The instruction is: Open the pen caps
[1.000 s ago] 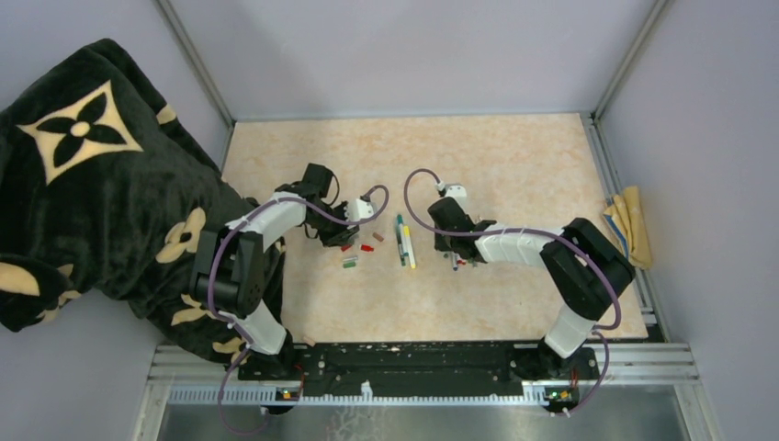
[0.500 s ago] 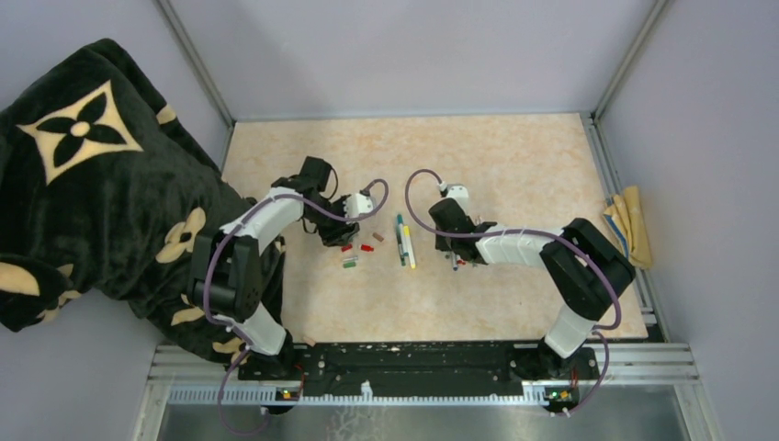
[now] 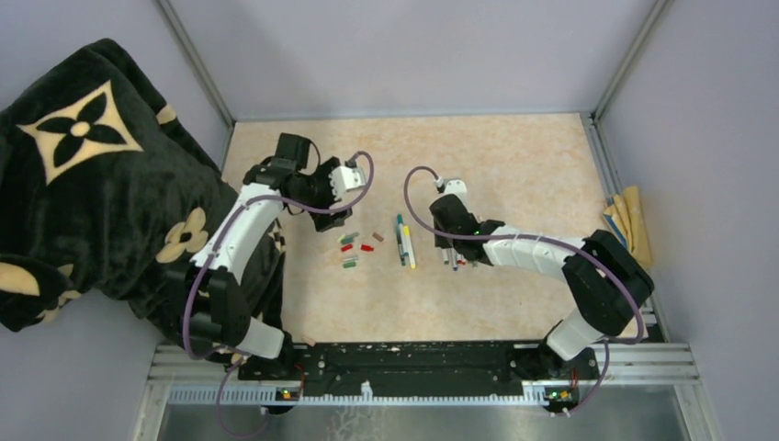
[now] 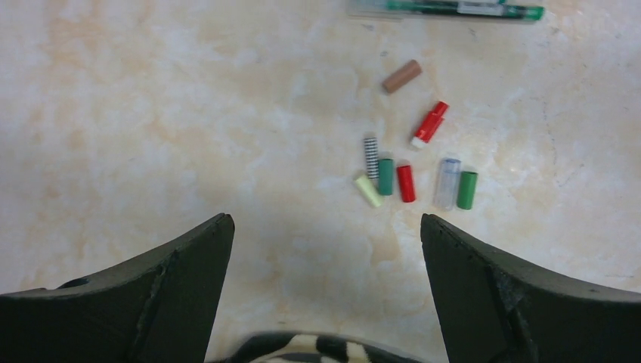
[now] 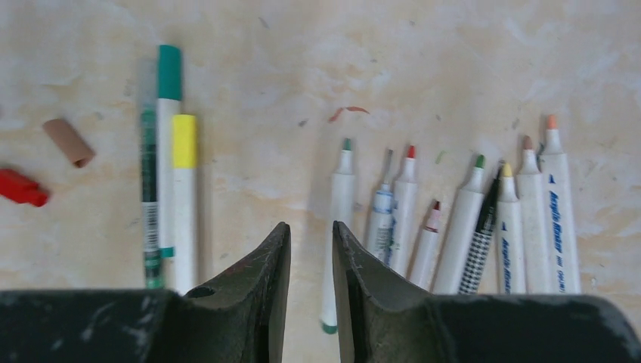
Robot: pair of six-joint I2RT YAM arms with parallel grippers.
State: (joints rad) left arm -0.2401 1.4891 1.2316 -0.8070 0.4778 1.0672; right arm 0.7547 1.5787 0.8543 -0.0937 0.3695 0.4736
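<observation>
Several loose pen caps lie in a cluster on the table: red, green, pale yellow, clear, checkered and a brown one. From above the pen caps lie just in front of my left gripper. In its wrist view my left gripper hangs wide open and empty, short of the caps. A row of uncapped pens lies on the right. Two pens beside it still wear a green cap and a yellow cap. My right gripper hovers open by a narrow gap, empty, over a green-tipped pen.
A black blanket with beige flowers covers the left side and reaches under the left arm. A folded yellow cloth lies by the right rail. A green pen lies beyond the caps. Metal frame rails and grey walls bound the table.
My left gripper has opened wide and pulled up and back from the cap cluster. My right gripper's jaws have parted slightly and it has lifted off the pen row.
</observation>
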